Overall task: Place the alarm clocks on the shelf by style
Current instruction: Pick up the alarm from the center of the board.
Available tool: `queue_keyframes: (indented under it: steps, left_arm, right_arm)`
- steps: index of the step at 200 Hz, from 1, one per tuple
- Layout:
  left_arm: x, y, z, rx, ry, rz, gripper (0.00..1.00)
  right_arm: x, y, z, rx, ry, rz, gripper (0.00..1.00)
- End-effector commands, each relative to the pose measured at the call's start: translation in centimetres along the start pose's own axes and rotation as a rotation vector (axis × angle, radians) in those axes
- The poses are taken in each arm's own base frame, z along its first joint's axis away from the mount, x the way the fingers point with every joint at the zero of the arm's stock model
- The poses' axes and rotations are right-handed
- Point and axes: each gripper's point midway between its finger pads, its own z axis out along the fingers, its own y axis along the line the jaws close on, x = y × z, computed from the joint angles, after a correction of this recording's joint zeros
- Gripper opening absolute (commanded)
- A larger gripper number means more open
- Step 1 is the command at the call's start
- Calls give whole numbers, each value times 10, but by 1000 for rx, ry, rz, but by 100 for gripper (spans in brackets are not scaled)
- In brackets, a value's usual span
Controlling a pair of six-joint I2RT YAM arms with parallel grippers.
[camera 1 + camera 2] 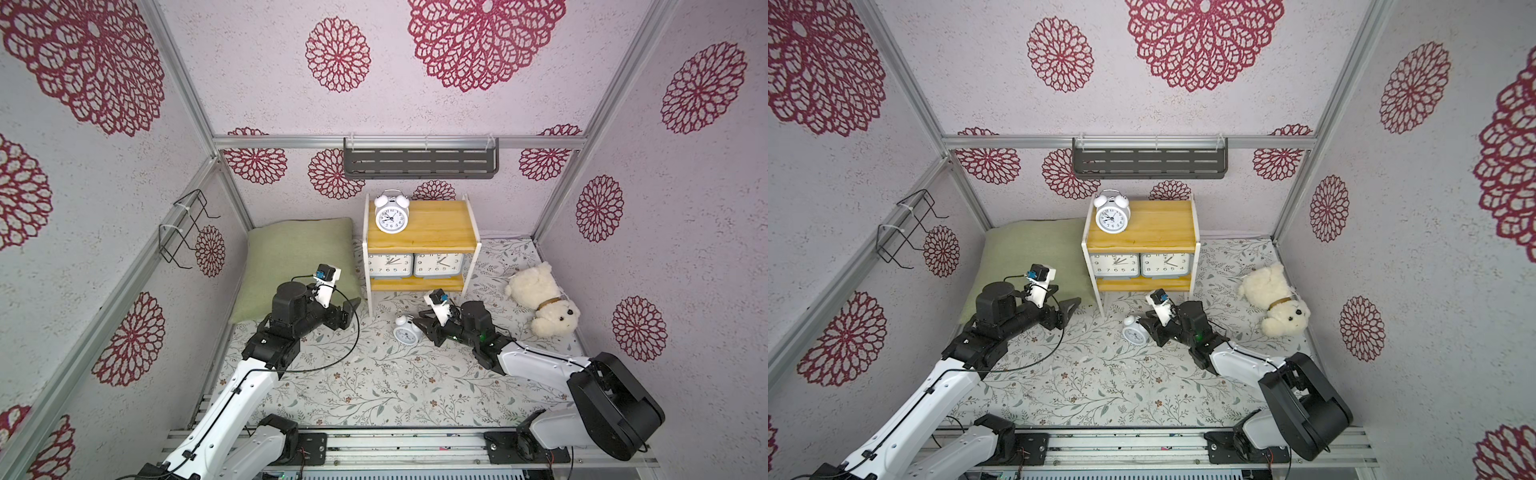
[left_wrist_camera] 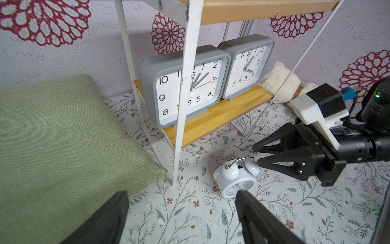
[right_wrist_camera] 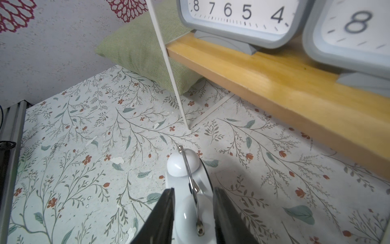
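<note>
The shelf [image 1: 440, 226] stands at the back of the floral mat. One round white twin-bell clock [image 1: 391, 216] stands on its top board, at the left end. Two grey rectangular clocks [image 1: 390, 265] [image 1: 437, 265] stand side by side on the lower board. A second round twin-bell clock [image 1: 405, 330] [image 2: 236, 179] lies on the mat in front of the shelf. My right gripper [image 1: 417, 324] [image 3: 194, 190] reaches it from the right, its fingers closing on either side of the clock's bell end [image 3: 190, 175]. My left gripper [image 1: 353, 305] [image 2: 182, 193] hangs open and empty, left of the shelf's front leg.
A green pillow [image 1: 297, 262] fills the back left corner, just under my left arm. A white plush dog [image 1: 540, 303] lies right of the shelf. A dark slotted rack [image 1: 419, 162] hangs on the back wall and a black wire basket [image 1: 183, 228] on the left wall.
</note>
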Motion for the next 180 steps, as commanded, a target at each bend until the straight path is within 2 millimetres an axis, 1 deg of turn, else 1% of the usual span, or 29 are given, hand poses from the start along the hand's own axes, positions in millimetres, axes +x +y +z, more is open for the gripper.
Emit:
queue_keyframes:
  steps: [1, 22, 78, 87, 109, 127, 151, 180]
  left_arm:
    - [-6, 0, 1, 11, -21, 5, 87]
    - [-6, -1, 1, 12, -20, 6, 87]
    - [-4, -1, 2, 16, -14, 6, 87]
    - [-4, -1, 3, 18, -12, 6, 87]
    - [-4, -3, 3, 30, -11, 6, 86]
    - [-3, -8, 3, 54, -8, 12, 86]
    - [-5, -22, 3, 125, -6, 32, 85]
    - [-4, -49, 7, 250, 18, 71, 83]
  right_arm:
    - [-17, 4, 6, -13, -39, -22, 33]
    - [-13, 5, 10, -18, -24, -26, 29]
    - [-4, 7, 15, -22, 7, -31, 22]
    - [-3, 7, 15, -20, 10, -33, 19]
    - [-4, 7, 14, -16, 10, -44, 8]
    - [-9, 8, 11, -16, -2, -62, 0]
    - [-21, 15, 2, -36, -29, -92, 0]
    - [-40, 36, -15, -125, -74, -130, 0]
